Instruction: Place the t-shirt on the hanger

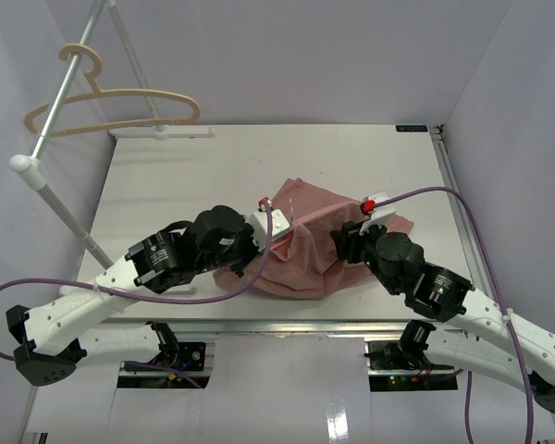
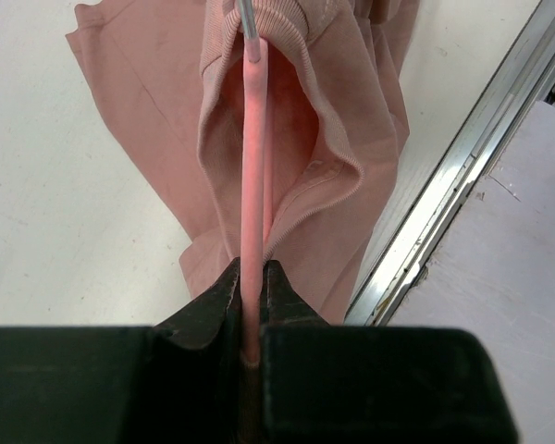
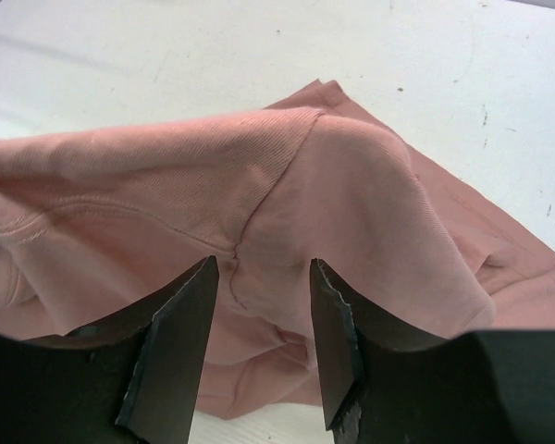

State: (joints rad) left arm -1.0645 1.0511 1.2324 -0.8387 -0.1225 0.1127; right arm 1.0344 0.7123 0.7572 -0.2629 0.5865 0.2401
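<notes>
My left pincer (image 2: 250, 277) is pressed together on the pink bar of the hanger (image 2: 255, 176); the bar sits exactly between the two black fingers. My right pincer (image 3: 259, 305) is spread, and nothing is between its fingers. It hangs just over a raised shoulder seam (image 3: 259, 208) of the t-shirt (image 2: 342, 139).

The t-shirt is crumpled and partly held up off the table (image 1: 166, 185), between my two arms and near the front edge. Part of the hanger is already inside the cloth.

I judge that I am in the middle of the threading step: one hand keeps the hanger steady and the other must dress the cloth over it. The next move asks the right pincer to come down and close on the fabric at the seam, then pull it over the end of the hanger. Meanwhile the left must not loosen or twist.

The long axis of the bar runs straight away from my left fingers. It points to the ribbed collar (image 2: 268, 37), where the metal hook (image 2: 247, 18) comes out. Which part of the frame I pinch, I cannot tell.
</notes>
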